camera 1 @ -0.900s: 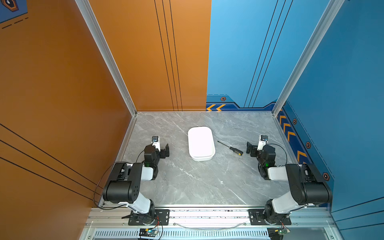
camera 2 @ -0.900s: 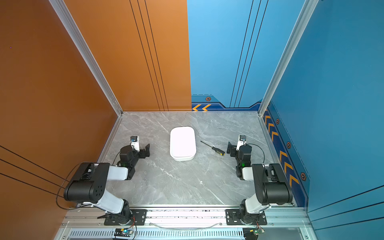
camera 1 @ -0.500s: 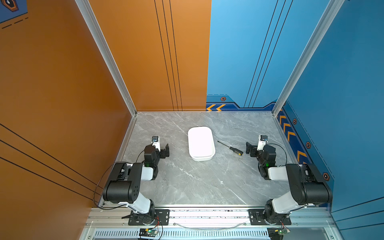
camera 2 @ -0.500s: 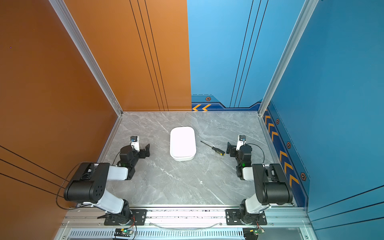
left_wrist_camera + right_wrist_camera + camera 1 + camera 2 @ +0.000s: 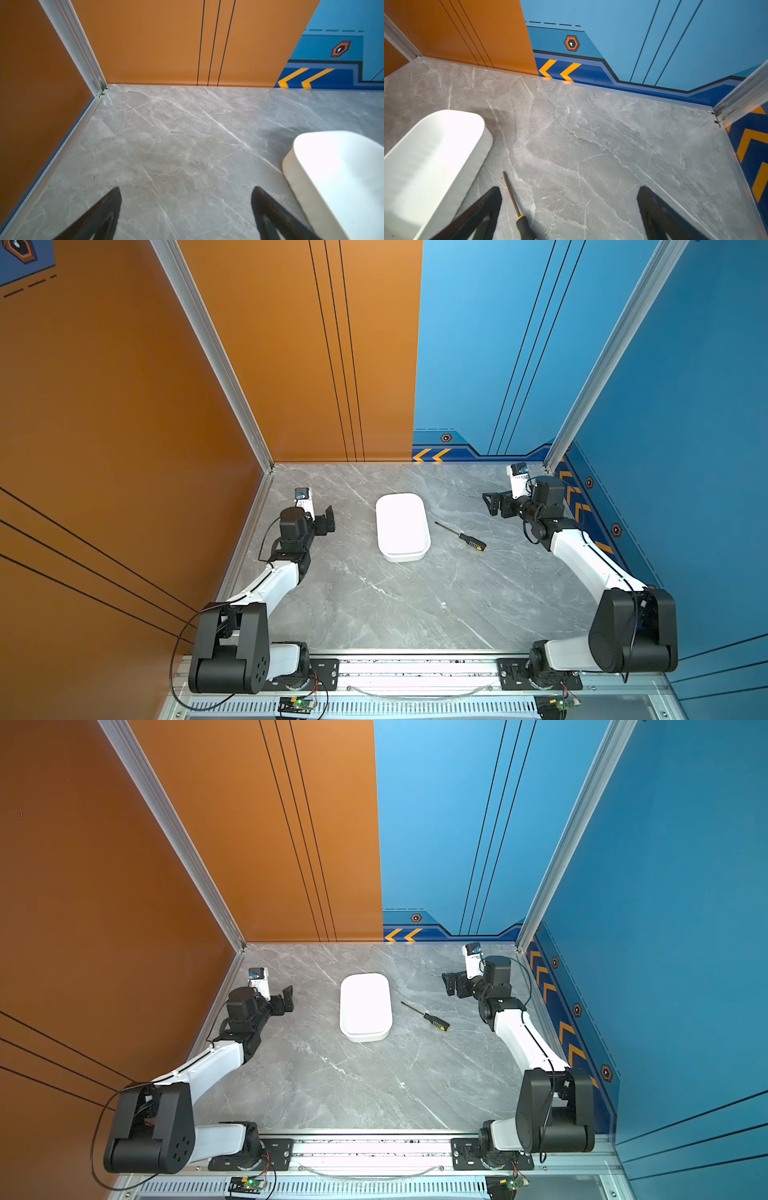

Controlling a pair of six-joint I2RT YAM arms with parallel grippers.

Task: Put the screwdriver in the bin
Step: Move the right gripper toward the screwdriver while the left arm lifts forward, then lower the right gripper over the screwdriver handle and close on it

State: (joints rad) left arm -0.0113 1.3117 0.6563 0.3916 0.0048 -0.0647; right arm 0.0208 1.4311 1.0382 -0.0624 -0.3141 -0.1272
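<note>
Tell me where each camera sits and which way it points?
Top views: high above the front rail, looking down on the table, bin and screwdriver; left arm and right arm show whole.
Left wrist: on the left arm, facing the orange wall; only the open left tool shows.
Right wrist: on the right arm, facing the blue wall; only the open right tool shows.
Shared: both wrist views catch the bin.

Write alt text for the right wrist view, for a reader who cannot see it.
The right gripper is open over a grey marble table, and the screwdriver lies between its jaws, close to one, shaft pointing away from the camera. The white bin stands beside it, not touching.
</note>
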